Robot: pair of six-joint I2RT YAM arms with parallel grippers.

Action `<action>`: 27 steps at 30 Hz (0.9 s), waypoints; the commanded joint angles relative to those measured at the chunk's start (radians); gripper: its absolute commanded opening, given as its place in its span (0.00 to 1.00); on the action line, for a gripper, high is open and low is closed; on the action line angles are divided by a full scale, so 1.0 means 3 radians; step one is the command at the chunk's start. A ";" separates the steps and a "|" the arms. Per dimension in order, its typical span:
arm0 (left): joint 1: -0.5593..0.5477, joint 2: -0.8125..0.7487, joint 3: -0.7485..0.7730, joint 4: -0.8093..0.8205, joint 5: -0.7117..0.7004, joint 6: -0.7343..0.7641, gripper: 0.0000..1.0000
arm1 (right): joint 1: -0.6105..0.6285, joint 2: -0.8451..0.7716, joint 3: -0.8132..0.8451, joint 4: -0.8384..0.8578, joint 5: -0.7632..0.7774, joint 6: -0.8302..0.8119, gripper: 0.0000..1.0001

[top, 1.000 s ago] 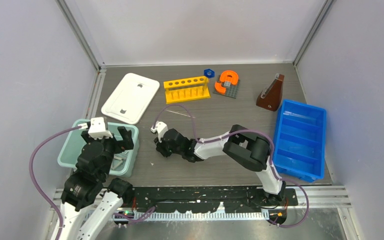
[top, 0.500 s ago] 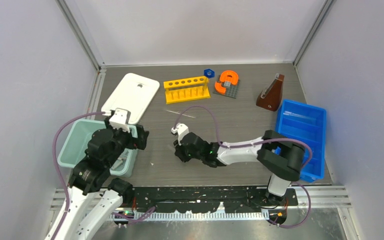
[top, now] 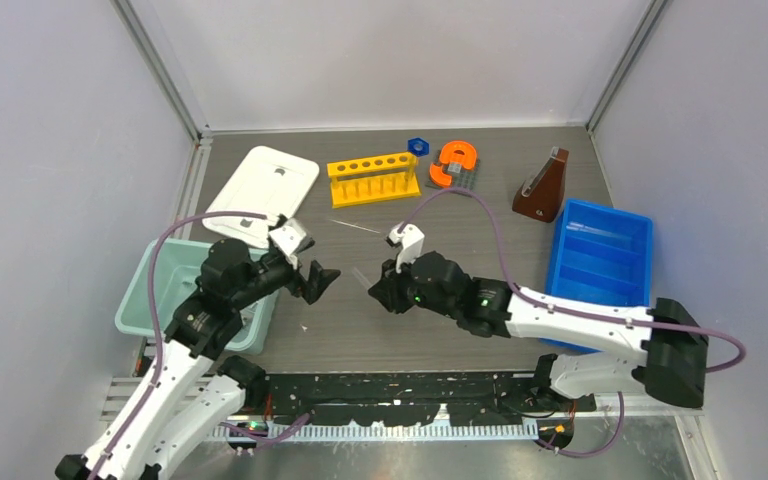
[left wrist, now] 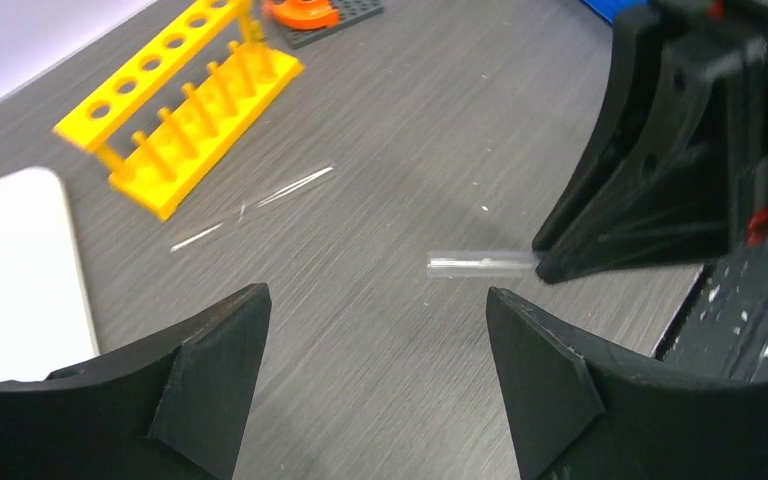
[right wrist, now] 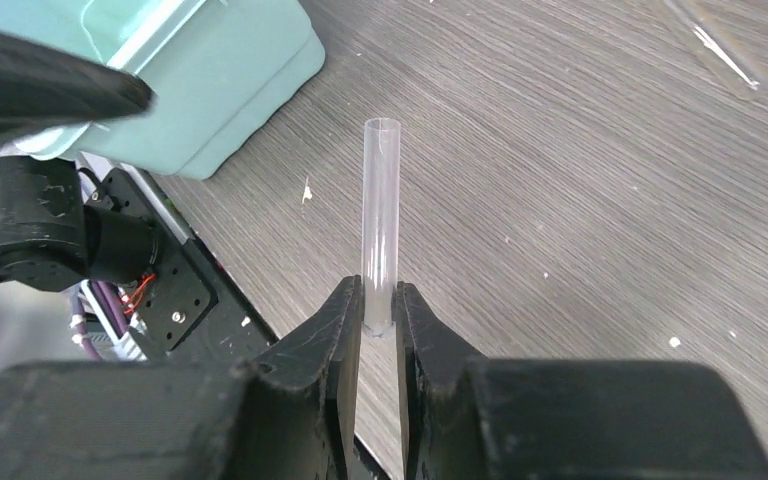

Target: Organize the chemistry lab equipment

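My right gripper (right wrist: 380, 300) is shut on the lower end of a clear tube (right wrist: 381, 220) and holds it above the table, mid-front (top: 363, 275). My left gripper (left wrist: 378, 295) is open and empty, facing the tube's free end (left wrist: 480, 264) from the left, a short way apart. The yellow six-hole rack (top: 373, 178), the blue hexagonal piece (top: 418, 146) and the brown pyramid-shaped metronome (top: 543, 187) stand at the back. A thin clear rod (top: 355, 227) lies in front of the rack. The tongs and the white triangle do not show.
A teal bin (top: 165, 290) sits at the front left, a white lid (top: 261, 194) behind it. A blue compartment tray (top: 600, 275) is at the right. The orange horseshoe piece on its grey base (top: 455, 163) stands beside the rack.
My right gripper has carried the tube to the right and away from the front edge. My left gripper has left the teal bin and swung right toward the tube.
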 commanded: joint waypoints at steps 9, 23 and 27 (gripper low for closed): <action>-0.0890 0.0430 0.0027 0.0218 -0.0044 0.2035 0.74 | -0.0083 -0.0534 0.0364 -0.1108 0.0108 0.0025 0.15; -0.1721 0.0684 -0.0061 0.0365 -0.0799 0.2764 0.68 | -0.0084 -0.0416 0.0700 -0.1267 -0.0229 0.0135 0.15; -0.1845 0.0772 -0.0057 0.0433 -0.0914 0.2795 0.65 | -0.0084 -0.0380 0.0729 -0.1251 -0.0325 0.0169 0.15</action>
